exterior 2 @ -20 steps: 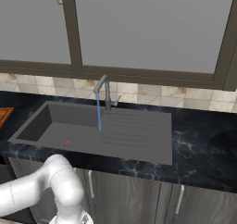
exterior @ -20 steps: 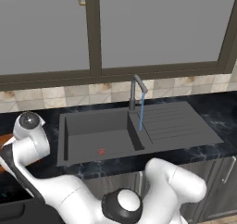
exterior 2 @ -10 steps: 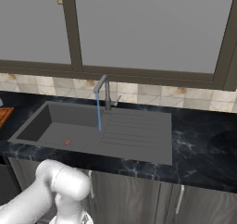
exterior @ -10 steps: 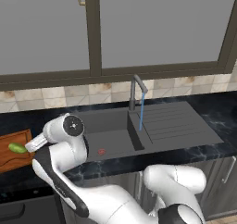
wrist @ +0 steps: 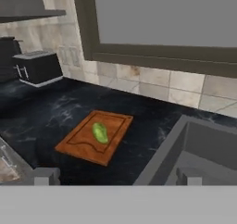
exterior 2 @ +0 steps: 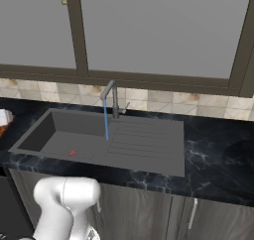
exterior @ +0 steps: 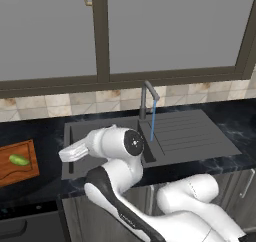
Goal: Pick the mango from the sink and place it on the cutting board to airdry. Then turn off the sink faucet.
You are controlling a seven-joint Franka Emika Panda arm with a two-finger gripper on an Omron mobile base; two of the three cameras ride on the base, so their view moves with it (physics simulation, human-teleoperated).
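The mango [wrist: 100, 132] lies on the cutting board [wrist: 78, 144], small, oval and yellow-green; the left base view has this mango [exterior: 19, 160] on the board [exterior: 12, 173] at the far left of the counter. My gripper [wrist: 115, 179] hangs back from the board over the sink's left end, open, its fingertips [wrist: 44, 176] wide apart with nothing between them. In the left base view the gripper [exterior: 65, 155] points left toward the board. The sink faucet [exterior: 146, 98] stands behind the sink [exterior 2: 54, 130], and a blue stream of water [exterior 2: 105, 120] runs from its spout.
A dark toaster [wrist: 37, 66] stands on the black marbled counter left of the board. A tiny red spot [exterior 2: 73, 152] lies on the basin floor. The ribbed drainboard [exterior: 192, 133] takes up the sink's right part. Tiled backsplash and window frames rise behind.
My arm has swung right, away from the cutting board and over the sink's left end. The mango stays on the board. Water keeps running.
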